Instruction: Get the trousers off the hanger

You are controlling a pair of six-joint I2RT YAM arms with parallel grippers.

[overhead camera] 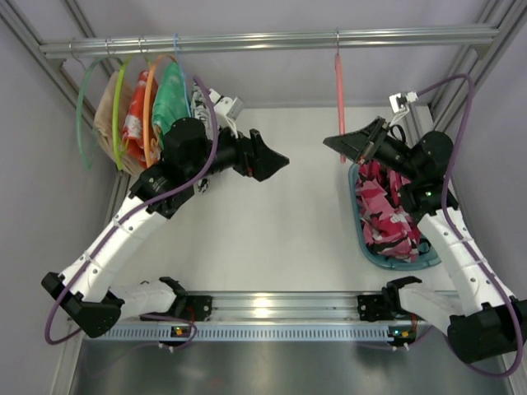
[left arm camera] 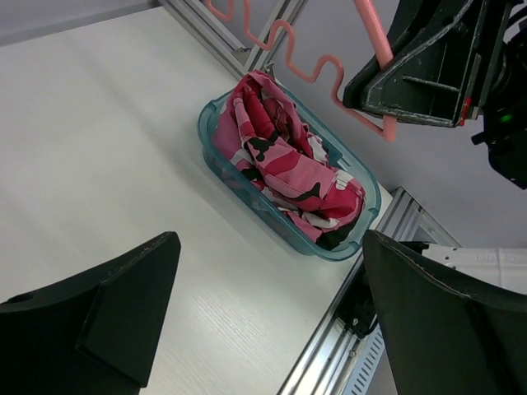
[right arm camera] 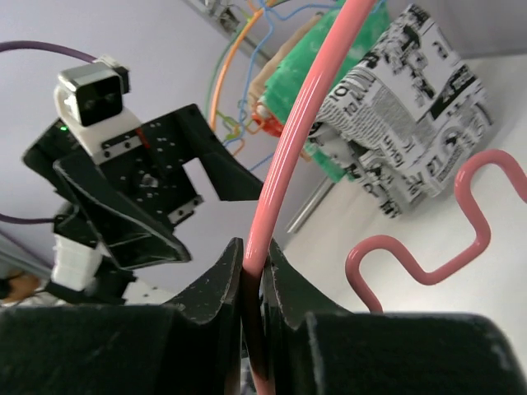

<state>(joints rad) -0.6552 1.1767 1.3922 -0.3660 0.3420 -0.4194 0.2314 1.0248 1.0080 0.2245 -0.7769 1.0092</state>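
Observation:
The pink camouflage trousers (overhead camera: 385, 212) lie bunched in a teal basket (overhead camera: 363, 240) at the right, off the hanger; the left wrist view shows them (left arm camera: 284, 156) filling the basket (left arm camera: 247, 196). The salmon-pink hanger (overhead camera: 338, 86) hangs bare from the rail by its hook. My right gripper (overhead camera: 350, 145) is shut on its arc (right arm camera: 305, 123), high above the basket; the arc passes between the jaws (right arm camera: 254, 267). The wavy bar (left arm camera: 313, 70) hangs free beside that gripper. My left gripper (overhead camera: 276, 162) hovers open mid-table with nothing between its fingers (left arm camera: 272, 247).
A metal rail (overhead camera: 263, 39) crosses the back. At its left end hang green and orange hangers with garments (overhead camera: 148, 107), including a green one (overhead camera: 171, 92) and a black-and-white print one (right arm camera: 412, 107). Frame posts stand at both sides.

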